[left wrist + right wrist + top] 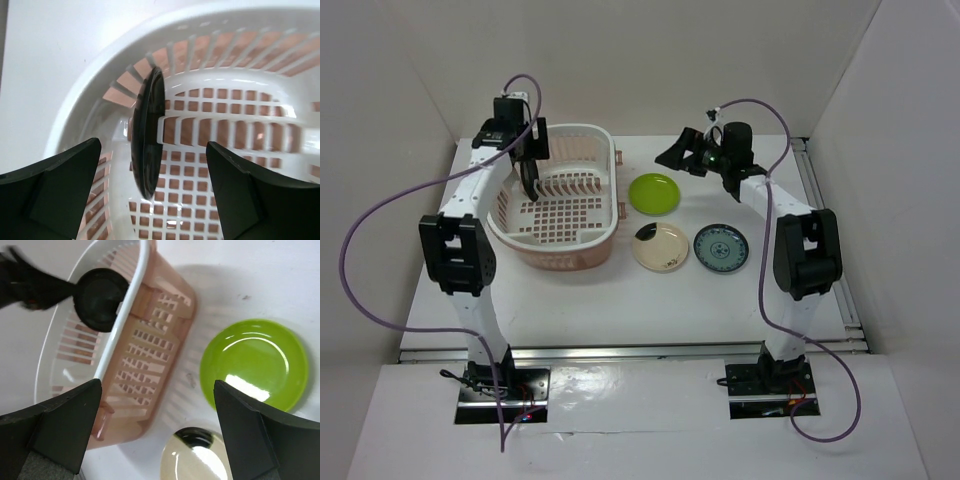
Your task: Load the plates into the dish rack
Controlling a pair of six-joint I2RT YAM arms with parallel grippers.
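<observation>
Spread left gripper (152, 145) straddles the black plate (147, 165), upright in the dish rack (565, 257), without touching it. Right gripper (157, 384) gapes wide, lime plate (255, 365) at three o'clock. Only the overhead view shows the patterned plate (721, 247).

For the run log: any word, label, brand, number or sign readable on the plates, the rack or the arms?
None readable in any view.
The dish rack, lime green plate and black plate carry no print.
The dark mark on the cream plate and the pattern on the blue-green plate are decoration, not lettering, as far as shows.
The left arm and right arm show no legible label.
</observation>
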